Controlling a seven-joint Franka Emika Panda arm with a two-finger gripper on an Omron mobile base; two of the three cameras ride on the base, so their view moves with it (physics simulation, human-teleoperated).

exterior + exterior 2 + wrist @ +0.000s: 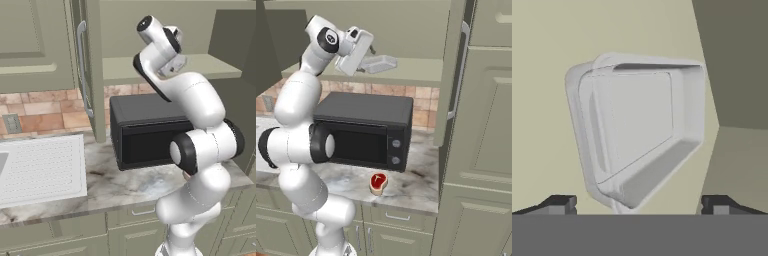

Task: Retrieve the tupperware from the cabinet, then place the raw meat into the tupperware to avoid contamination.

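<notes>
- Where the sage-green wall cabinet [456, 75] stands open, sits on the inner shelf [421, 70]: small shallow square tupperware [378, 63], pale grey and translucent, seen large in the hand view [637, 130] with its open side turned toward the camera.
- Just before it, not touching: white arm's two-finger gripper [370, 52], jaws spread wide and holding nothing, dark finger tips [559, 204] apart at either side of the container's near edge.
- Below the shelf, on the marble counter [416, 185]: black boxy microwave [363, 130].
- In front of the microwave, lying flat near the counter's edge, well apart from the container: small red raw meat [378, 182] with a tan fatty rim.
- Further left on the counter: large white ridged drainboard [42, 167], beside the open cabinet door with its long silver bar handle [82, 70].
- Behind, a terracotta tile backsplash [45, 112].
</notes>
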